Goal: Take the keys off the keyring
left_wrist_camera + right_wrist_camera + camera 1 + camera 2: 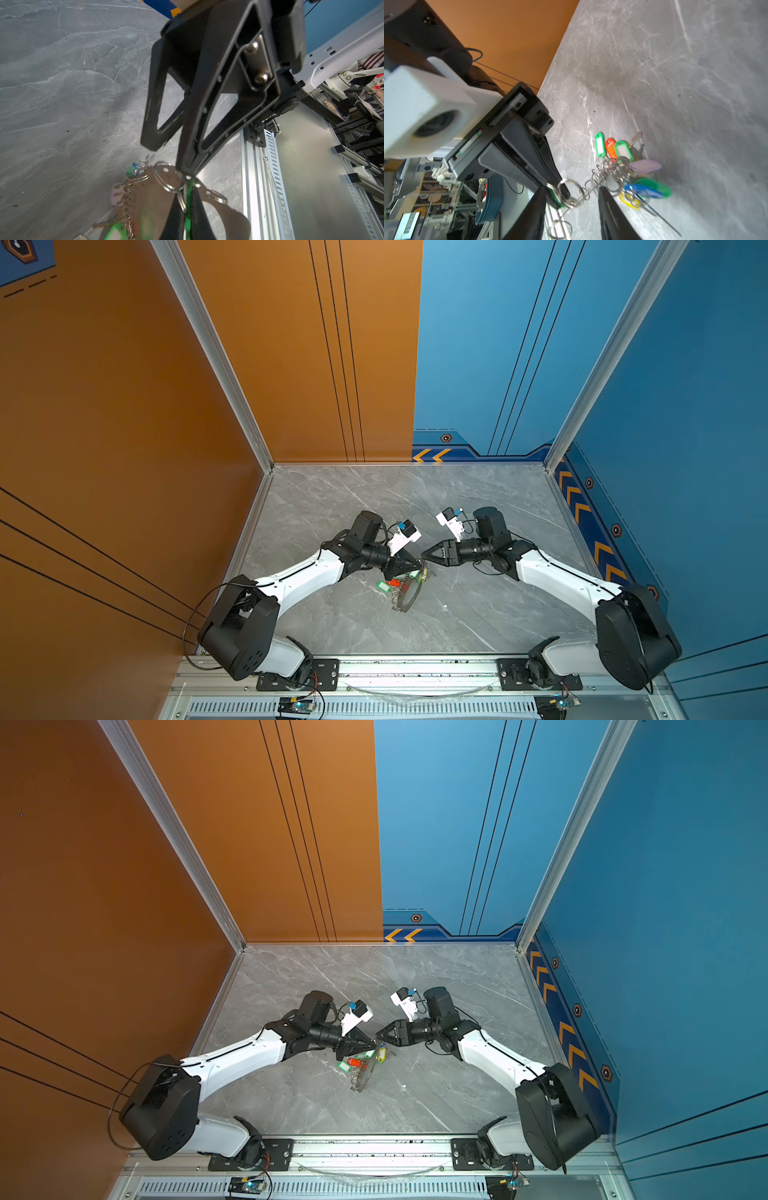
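My left tool (417, 563) pinches a green tag (556, 200) on the tilted keyring (149, 199), right tool (425, 554) spread beside it; a hard tug could rip the tag from my grip.

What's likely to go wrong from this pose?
1. The left pincer grips the flat brownish oval keyring only at its rim, a green plastic tag caught in the grip; the tilted ring may slip.
2. The open right pincer sits at the same rim; closing could catch several small silver split rings together.
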`<action>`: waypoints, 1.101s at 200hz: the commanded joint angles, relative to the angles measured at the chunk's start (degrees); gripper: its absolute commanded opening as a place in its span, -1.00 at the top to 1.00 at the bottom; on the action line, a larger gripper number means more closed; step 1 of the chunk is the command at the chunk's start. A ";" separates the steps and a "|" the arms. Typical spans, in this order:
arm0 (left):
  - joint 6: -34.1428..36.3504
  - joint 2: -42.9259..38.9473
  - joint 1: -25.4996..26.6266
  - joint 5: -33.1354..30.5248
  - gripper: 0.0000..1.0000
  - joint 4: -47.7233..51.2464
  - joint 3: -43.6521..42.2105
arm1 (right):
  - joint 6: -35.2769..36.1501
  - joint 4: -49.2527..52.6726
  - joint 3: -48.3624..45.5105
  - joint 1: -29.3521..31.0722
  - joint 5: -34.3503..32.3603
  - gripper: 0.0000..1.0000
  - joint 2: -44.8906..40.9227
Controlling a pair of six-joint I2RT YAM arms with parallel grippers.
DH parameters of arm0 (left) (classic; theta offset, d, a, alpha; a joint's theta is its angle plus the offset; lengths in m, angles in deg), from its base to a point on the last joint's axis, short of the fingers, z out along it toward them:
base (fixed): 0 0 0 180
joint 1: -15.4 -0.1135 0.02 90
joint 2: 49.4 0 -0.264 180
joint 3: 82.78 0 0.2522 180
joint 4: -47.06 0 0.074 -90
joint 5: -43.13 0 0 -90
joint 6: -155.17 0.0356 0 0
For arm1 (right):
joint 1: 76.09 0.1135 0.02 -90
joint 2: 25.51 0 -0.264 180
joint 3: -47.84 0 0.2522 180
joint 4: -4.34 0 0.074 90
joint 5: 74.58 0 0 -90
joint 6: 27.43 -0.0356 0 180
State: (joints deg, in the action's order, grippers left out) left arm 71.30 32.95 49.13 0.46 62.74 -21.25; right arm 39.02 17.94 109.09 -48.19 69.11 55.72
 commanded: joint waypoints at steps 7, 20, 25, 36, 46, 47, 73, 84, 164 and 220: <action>-0.07 -0.63 -0.35 3.30 1.00 -0.84 -0.07 | 7.12 4.67 4.81 1.18 5.14 0.10 2.93; -0.06 -0.66 -0.48 3.36 1.00 -0.72 -0.04 | 7.32 5.08 5.08 1.36 5.88 0.12 3.58; 0.01 -0.63 -0.51 3.21 1.00 -0.61 0.01 | 7.36 5.06 5.07 1.44 5.94 0.14 3.58; 0.25 -0.83 -0.82 3.12 1.00 -0.21 0.04 | 7.69 5.80 4.86 1.59 5.73 0.19 3.43; 0.45 -1.11 -1.10 3.15 1.00 -0.15 -0.04 | 7.98 6.44 4.54 1.54 5.65 0.23 3.06; 0.45 -1.17 -1.11 3.13 1.00 -0.15 -0.09 | 7.99 6.46 4.54 1.50 5.64 0.23 3.02; 0.65 -1.74 -1.70 3.69 1.00 0.08 -0.16 | 8.05 7.08 4.20 1.13 5.55 0.30 2.22; 0.64 -1.96 -1.81 3.85 1.00 0.03 -0.21 | 8.24 7.24 4.20 0.95 5.51 0.31 2.22; 1.07 -3.35 -2.74 6.02 1.00 1.50 0.07 | 9.82 8.19 6.66 0.66 8.88 0.19 6.89; 1.69 -2.46 -4.12 6.72 1.00 1.74 0.52 | 9.79 9.48 6.22 0.65 9.41 0.46 3.99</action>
State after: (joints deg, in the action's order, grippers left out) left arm 71.63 31.44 45.79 4.63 65.32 -21.25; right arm 47.78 24.89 114.64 -47.95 76.89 62.06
